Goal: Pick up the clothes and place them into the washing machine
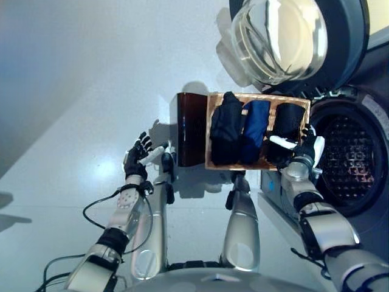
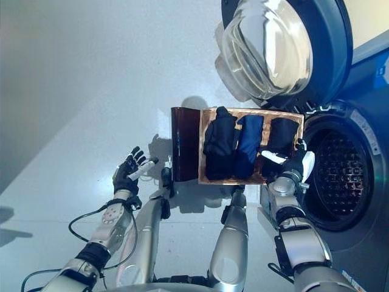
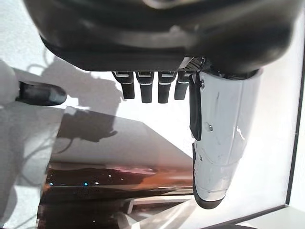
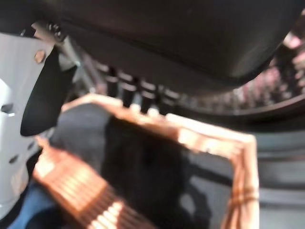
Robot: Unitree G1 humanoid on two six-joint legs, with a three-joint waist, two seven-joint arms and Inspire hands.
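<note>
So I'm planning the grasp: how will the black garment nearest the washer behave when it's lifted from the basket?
The black garment looks like soft folded cloth, so it will probably sag and unfold. It seems light. Packed beside the blue garment in the basket, it might drag that along.

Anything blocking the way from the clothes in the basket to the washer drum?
Nothing visible. The door is swung open, up and away from the drum opening, which sits right beside the basket. The right hand hovers over the black garment nearest the drum.
</note>
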